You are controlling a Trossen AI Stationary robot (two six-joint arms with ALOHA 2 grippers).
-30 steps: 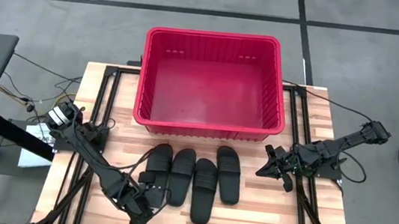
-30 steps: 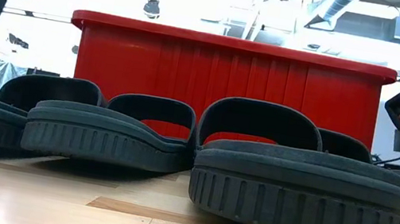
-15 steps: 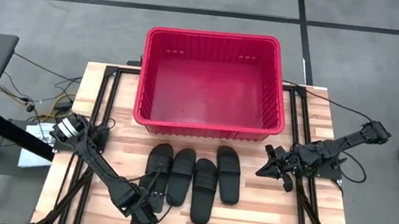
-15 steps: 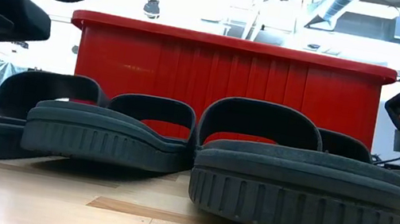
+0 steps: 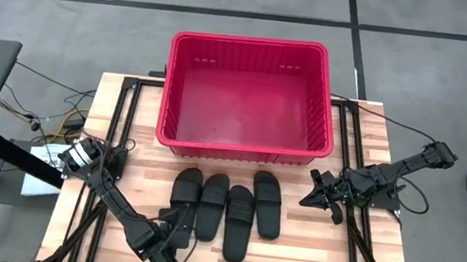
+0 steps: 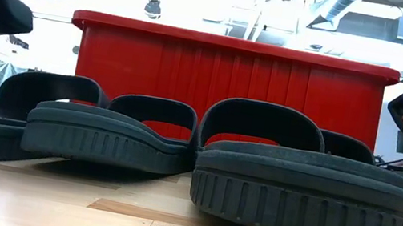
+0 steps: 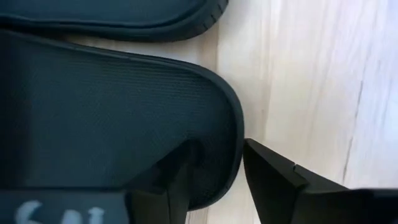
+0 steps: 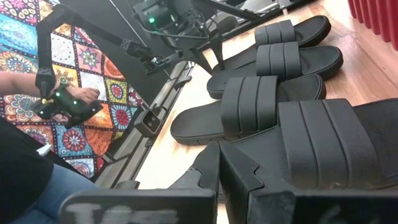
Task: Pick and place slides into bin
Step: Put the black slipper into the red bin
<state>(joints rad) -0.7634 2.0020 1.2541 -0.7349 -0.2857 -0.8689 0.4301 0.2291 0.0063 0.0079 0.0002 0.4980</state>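
Four black slides (image 5: 225, 208) lay side by side on the wooden desk (image 5: 290, 252), just in front of the red bin (image 5: 249, 97); the left tool (image 5: 169, 245) sat at the heel of the leftmost slide (image 7: 112, 118), fingers parted astride its edge; the right tool (image 5: 313, 193) hung clenched beside the rightmost slide; no legible lettering showed.
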